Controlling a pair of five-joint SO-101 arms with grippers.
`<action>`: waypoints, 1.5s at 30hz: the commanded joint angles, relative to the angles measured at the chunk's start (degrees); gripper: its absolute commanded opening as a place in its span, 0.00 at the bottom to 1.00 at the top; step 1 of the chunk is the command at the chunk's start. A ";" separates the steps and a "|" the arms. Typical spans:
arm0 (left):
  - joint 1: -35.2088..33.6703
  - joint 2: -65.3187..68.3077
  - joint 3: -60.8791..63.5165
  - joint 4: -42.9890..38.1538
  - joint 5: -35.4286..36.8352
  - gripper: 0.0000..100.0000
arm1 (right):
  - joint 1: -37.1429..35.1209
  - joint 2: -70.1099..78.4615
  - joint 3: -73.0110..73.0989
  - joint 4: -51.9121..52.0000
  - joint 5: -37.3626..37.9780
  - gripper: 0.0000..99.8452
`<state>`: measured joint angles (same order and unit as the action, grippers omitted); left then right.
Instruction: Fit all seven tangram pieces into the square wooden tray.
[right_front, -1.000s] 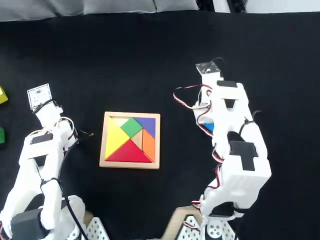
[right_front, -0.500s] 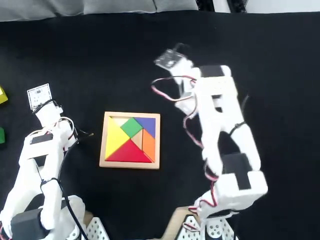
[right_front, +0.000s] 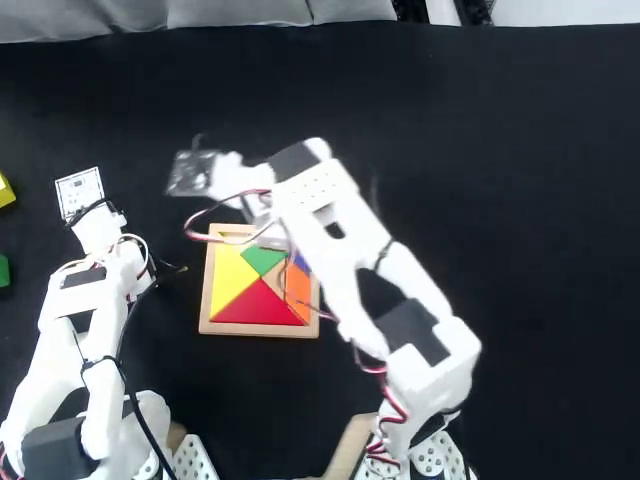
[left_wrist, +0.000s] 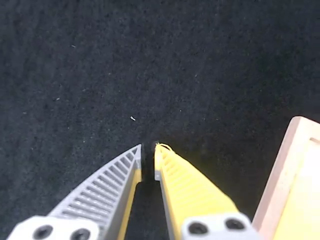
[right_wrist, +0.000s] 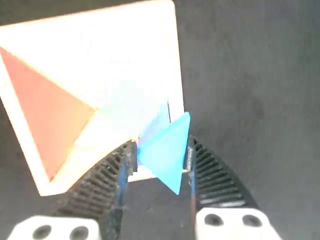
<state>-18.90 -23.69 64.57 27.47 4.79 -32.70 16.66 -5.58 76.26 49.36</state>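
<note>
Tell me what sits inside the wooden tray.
Inside the wooden tray: a yellow triangle, green piece, red triangle and orange piece. The right arm covers its far right corner, hiding whatever lies there.

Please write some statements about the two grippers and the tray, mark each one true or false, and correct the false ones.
1. The right gripper holds a light blue triangle. True.
2. The left gripper is open wide. False: it is shut, with nothing in it.
3. The tray is empty. False: a yellow piece, a red piece and others lie in it.
4. The left gripper is beside the tray, over the black table. True.
</note>
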 joint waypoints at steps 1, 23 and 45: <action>0.31 -1.14 -1.01 -0.53 -0.44 0.06 | -2.99 1.45 -5.67 0.70 2.46 0.13; 0.31 -1.14 -1.01 -0.53 -0.44 0.06 | -6.59 13.23 -15.87 0.26 2.46 0.13; 0.31 -1.14 -1.01 -0.62 -0.44 0.06 | -4.04 10.15 -16.66 2.02 0.00 0.25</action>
<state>-18.90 -23.69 64.57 27.47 4.79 -38.51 30.73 -18.51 76.88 50.07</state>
